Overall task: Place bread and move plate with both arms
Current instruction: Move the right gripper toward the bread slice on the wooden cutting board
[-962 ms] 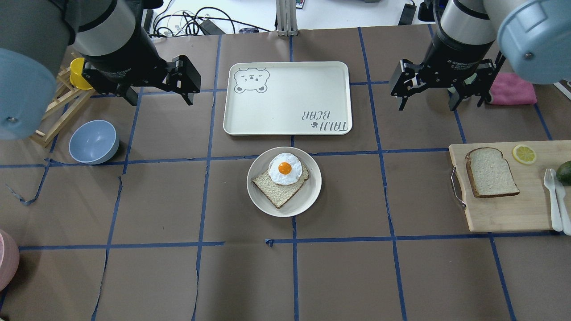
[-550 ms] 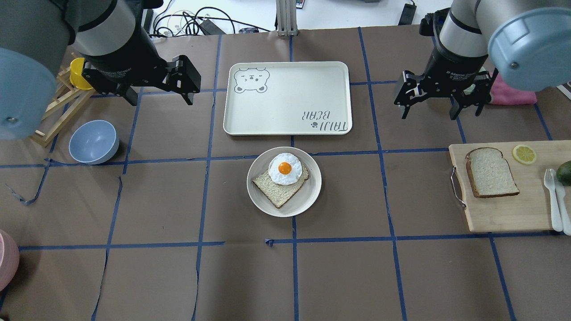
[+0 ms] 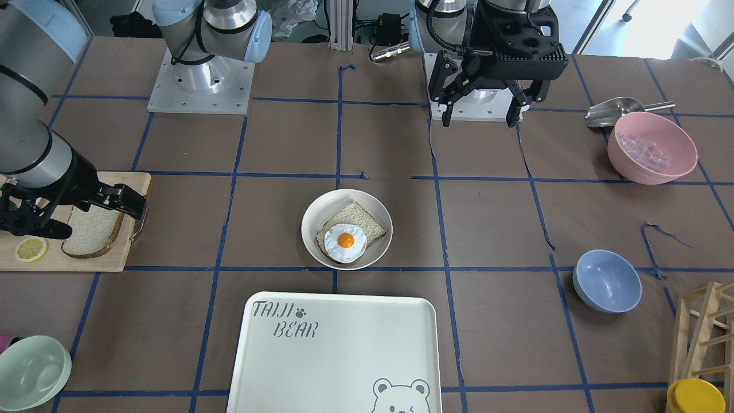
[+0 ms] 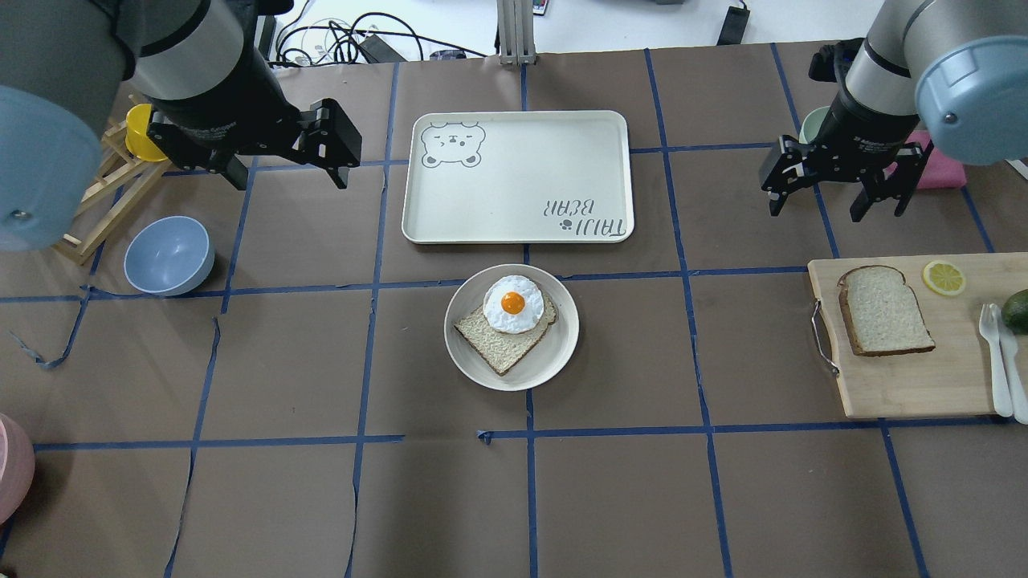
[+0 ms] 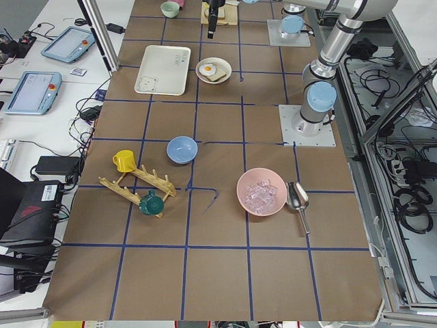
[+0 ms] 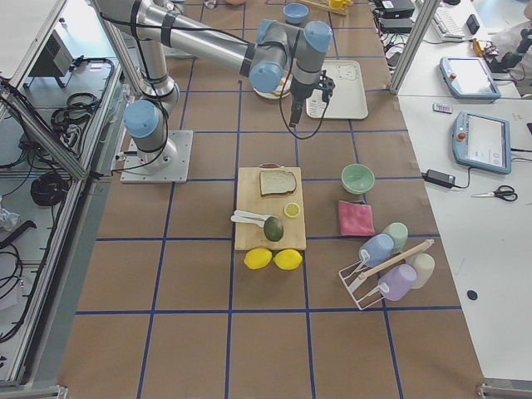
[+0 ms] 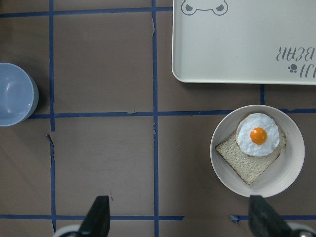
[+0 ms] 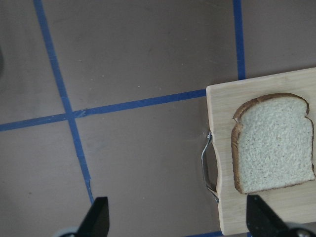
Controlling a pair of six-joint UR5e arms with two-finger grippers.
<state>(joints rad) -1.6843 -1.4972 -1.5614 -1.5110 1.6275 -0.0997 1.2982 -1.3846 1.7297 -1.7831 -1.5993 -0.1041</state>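
The plain bread slice (image 4: 883, 311) lies flat on a wooden cutting board (image 4: 907, 385) at the right; it also shows in the right wrist view (image 8: 274, 143). The off-white round plate (image 4: 554, 353) sits at the table's middle and holds another bread slice topped with a fried egg (image 4: 512, 303). My right gripper (image 4: 835, 209) is open and empty, hovering just beyond the board's far left corner. My left gripper (image 4: 291, 172) is open and empty, high above the table to the far left of the plate (image 7: 291, 173).
A large bear-printed tray (image 4: 518, 177) lies just beyond the plate. A blue bowl (image 4: 169, 255) and wooden rack (image 4: 104, 201) stand at the left. A lemon slice (image 4: 944, 277), white cutlery (image 4: 1000, 353) and an avocado (image 4: 1018, 309) share the board. A pink cloth (image 4: 940, 172) lies at the far right.
My right gripper has moved to the right, closer to the cutting board's far corner, still open. The left arm, bread and plate have not moved.
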